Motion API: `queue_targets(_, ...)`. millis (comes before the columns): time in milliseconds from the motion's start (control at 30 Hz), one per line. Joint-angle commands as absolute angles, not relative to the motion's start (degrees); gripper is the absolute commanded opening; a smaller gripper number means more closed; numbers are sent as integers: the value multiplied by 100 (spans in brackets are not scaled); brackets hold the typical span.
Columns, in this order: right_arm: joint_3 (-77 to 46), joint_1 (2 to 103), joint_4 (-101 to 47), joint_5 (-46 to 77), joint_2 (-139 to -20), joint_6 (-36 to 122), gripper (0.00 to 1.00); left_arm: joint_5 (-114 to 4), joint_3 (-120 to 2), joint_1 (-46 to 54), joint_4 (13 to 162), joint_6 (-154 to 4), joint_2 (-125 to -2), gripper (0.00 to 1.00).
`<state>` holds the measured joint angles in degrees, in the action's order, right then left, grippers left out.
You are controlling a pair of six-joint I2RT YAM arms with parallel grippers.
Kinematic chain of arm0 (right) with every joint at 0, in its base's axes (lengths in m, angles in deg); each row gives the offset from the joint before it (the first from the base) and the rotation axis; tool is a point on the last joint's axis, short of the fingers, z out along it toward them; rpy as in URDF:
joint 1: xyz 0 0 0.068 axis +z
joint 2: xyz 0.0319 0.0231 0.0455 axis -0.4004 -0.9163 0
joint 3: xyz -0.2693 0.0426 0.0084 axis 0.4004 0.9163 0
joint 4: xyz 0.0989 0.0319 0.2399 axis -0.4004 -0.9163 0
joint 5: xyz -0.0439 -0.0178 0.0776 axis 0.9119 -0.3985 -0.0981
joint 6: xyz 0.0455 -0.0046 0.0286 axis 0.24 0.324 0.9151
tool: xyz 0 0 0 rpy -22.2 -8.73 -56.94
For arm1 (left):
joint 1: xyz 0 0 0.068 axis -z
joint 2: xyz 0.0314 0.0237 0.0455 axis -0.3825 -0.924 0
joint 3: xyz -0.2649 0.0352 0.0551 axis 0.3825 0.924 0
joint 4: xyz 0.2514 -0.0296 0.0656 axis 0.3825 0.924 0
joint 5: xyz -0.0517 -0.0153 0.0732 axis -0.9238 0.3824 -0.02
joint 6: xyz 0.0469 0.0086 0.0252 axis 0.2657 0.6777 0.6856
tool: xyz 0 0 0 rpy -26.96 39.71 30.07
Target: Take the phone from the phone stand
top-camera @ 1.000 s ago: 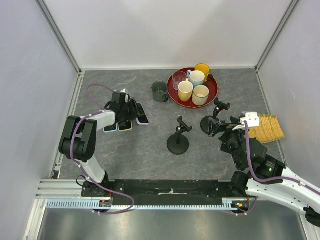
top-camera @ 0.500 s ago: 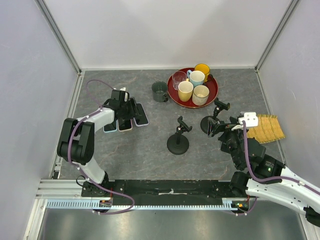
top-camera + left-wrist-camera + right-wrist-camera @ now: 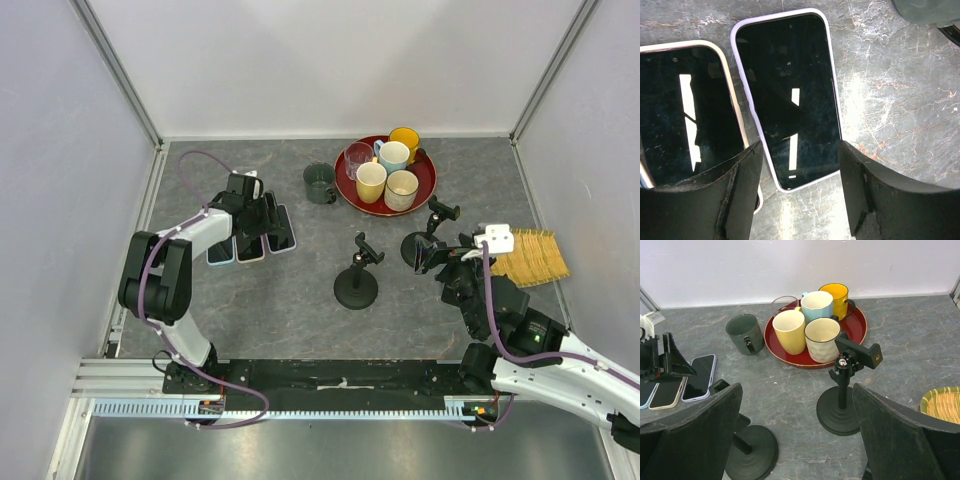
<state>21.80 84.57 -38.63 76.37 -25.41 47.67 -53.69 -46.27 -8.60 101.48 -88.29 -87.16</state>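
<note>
Three phones lie flat side by side on the grey table at the left: a lavender-cased phone (image 3: 284,231) (image 3: 790,95), a cream-cased phone (image 3: 251,251) (image 3: 690,115) and a light-blue one (image 3: 220,254). My left gripper (image 3: 258,212) (image 3: 800,155) hovers over the near end of the lavender phone, open, with nothing held between its fingers. Two black phone stands show empty clamps: one in the middle (image 3: 356,276) (image 3: 747,450), one to the right (image 3: 428,236) (image 3: 845,390). My right gripper (image 3: 447,262) (image 3: 796,410) stands open just short of the right stand.
A red tray (image 3: 425,190) (image 3: 860,327) at the back holds several mugs and a glass. A grey-green mug (image 3: 319,184) (image 3: 744,333) stands on the table left of it. A yellow woven mat (image 3: 535,257) lies at the right wall.
My left gripper's jaws have spread wider over the lavender phone, which stays flat on the table, and the gripper has shifted slightly toward the back. The right arm has barely moved.
</note>
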Motion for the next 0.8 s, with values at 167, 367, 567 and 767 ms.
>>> queue_targets(167, 1860, 8469, -3851, 7956, -2585, 4482, 98, -4759, -4502, -799, 10434, -8395, -6402, 74)
queue_targets(367, 1614, 8478, -3948, 8457, -2436, 4113, 98, -3872, -4177, -807, 10417, -7913, -4032, 84)
queue_targets(567, 1456, 8477, -3939, 8914, -2243, 3656, 98, -3176, -3957, -799, 10583, -7402, -2174, 94)
queue_targets(767, 1403, 8469, -3781, 9388, -2129, 3093, 98, -3072, -3343, -799, 10252, -7130, -468, 95)
